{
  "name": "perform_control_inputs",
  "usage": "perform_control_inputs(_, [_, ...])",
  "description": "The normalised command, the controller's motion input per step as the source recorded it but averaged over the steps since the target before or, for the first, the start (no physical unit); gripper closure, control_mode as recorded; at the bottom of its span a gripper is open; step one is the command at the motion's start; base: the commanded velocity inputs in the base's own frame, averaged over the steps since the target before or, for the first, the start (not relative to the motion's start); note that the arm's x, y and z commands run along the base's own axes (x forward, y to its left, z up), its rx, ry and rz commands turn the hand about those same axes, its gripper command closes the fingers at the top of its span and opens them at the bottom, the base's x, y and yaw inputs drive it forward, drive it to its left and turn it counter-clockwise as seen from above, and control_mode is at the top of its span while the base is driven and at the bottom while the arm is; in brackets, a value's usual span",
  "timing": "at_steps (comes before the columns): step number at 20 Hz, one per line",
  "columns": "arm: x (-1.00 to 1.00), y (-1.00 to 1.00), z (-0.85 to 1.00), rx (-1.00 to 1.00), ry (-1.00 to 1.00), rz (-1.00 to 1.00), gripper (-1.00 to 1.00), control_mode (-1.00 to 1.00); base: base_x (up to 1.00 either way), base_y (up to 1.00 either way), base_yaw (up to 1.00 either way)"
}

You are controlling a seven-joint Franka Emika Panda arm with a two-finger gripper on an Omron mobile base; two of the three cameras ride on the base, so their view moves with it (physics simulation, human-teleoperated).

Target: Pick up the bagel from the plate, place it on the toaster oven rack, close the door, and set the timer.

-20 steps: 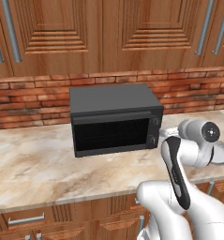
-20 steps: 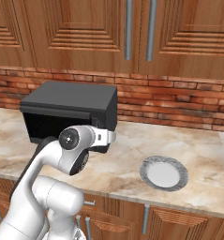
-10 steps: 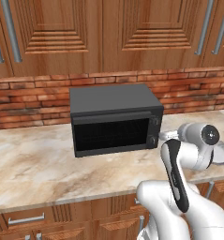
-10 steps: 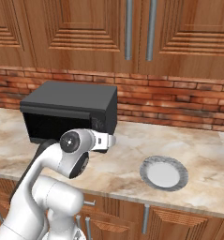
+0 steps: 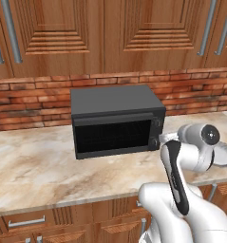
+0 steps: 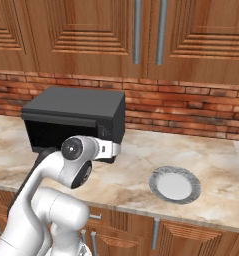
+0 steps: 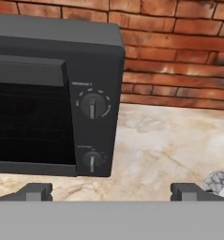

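Note:
The black toaster oven (image 5: 116, 121) stands on the counter with its door (image 5: 112, 135) shut. The door (image 7: 29, 117) has a dark glass window, and I cannot make out the toaster oven rack behind it. In the hand view my gripper (image 7: 112, 191) is open and empty. It points at the oven's right panel with the upper knob (image 7: 92, 105) and the lower knob (image 7: 92, 160). The white plate (image 6: 175, 186) lies on the counter to the right of the oven, with nothing on it. An edge of the plate (image 7: 221, 180) shows at the lower right. The bagel is out of view.
A brick wall (image 5: 34, 102) runs behind the oven, with wooden cabinets (image 5: 129, 33) above it. Marble counter (image 5: 34, 166) stretches to the left of the oven and in front of it. My own arm (image 5: 176, 175) hides part of the counter's right side.
The arm's wrist has drifted only slightly. The oven door stays shut, the plate has not moved, and the jaws stay open.

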Motion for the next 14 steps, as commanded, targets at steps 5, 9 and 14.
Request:
perform_control_inputs(5, [0.0, 0.1, 0.0, 0.0, 0.0, 0.0, -1.0, -1.0, 0.0, 0.0, 0.0])
perform_control_inputs(9, [0.04, 0.05, 0.0, 0.0, 0.0, -0.01, -1.0, -1.0, 0.0, 0.0, 0.0])
perform_control_inputs(14, [0.13, 0.02, 0.0, 0.0, -0.04, -0.01, -1.0, -1.0, 0.0, 0.0, 0.0])
